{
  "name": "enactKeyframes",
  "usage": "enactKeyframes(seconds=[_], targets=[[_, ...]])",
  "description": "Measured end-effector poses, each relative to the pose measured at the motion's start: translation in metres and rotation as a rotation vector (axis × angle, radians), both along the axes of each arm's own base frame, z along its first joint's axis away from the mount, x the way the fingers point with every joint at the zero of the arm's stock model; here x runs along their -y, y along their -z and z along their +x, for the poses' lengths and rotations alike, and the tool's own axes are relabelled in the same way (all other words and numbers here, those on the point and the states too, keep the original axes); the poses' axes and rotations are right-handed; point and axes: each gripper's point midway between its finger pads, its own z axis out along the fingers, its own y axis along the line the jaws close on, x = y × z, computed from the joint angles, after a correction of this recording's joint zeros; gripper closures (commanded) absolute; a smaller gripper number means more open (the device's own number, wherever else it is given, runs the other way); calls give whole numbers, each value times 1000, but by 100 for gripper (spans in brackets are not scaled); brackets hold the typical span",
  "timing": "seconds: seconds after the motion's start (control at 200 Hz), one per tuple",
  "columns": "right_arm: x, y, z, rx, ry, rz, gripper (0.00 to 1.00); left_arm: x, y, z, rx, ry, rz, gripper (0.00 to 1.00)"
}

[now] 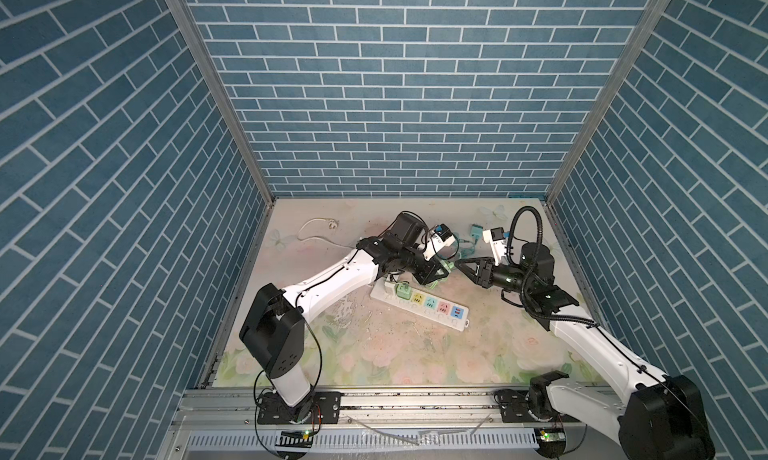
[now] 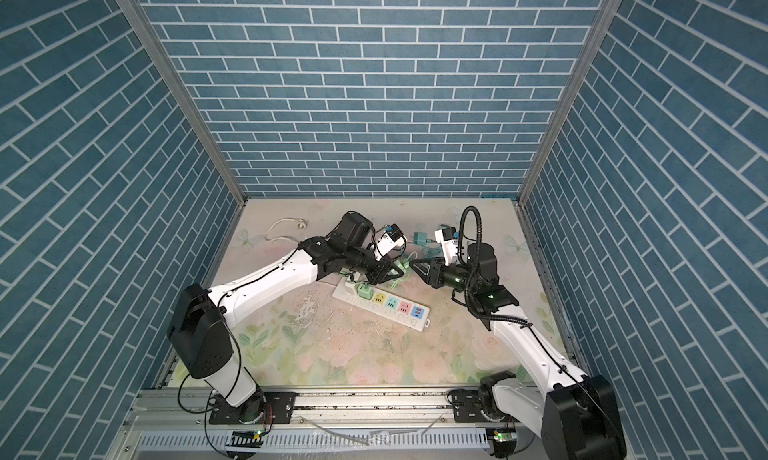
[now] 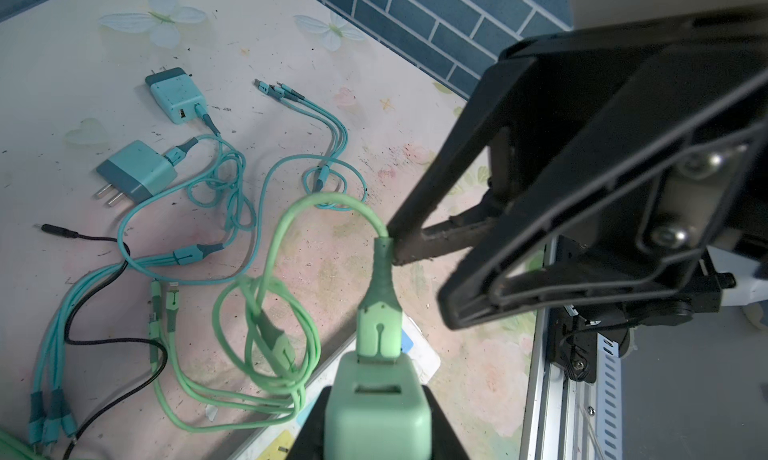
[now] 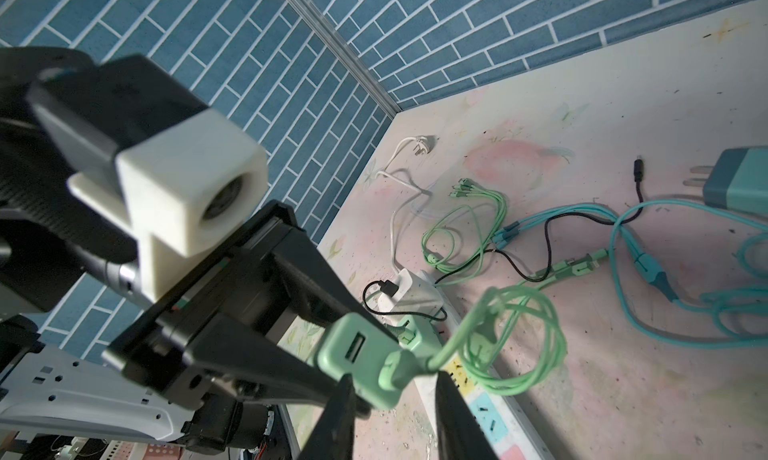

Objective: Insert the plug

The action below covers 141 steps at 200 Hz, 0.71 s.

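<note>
Clamping charger [image 3: 376, 420] in left gripper [image 3: 376, 395], lower centre, for strip [image 1: 419, 308] insertion; right gripper [image 4: 392, 379] fingers apart astride cable [image 4: 519, 337], likely guiding slack.

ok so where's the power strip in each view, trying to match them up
Both top views: power strip lies diagonally in the middle, coloured sockets up.
Left wrist: white piece showing just behind the green charger.
Right wrist: just past the green charger, yellow, blue and pink sockets showing.
Shared landmark: the green charger, raised close to the strip.
</note>
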Motion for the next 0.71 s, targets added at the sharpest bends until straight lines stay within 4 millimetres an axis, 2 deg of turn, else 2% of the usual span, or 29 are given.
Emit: enactKeyframes(seconds=[0.12, 0.27, 0.485, 0.585, 0.705], targets=[[-1, -3, -10, 37, -32, 3, 67, -3, 0, 5, -12, -3, -9, 67], [-2, 7, -16, 23, -54, 2, 67, 0, -5, 4, -34, 20, -45, 67], [-4, 9, -13, 32, -59, 7, 68, 7, -12, -1, -57, 52, -95, 66], [-4, 10, -11, 44, -58, 13, 68, 9, -14, -1, -64, 55, -103, 73], [-4, 12, -11, 48, -54, 13, 68, 10, -13, 1, -65, 52, -106, 73]])
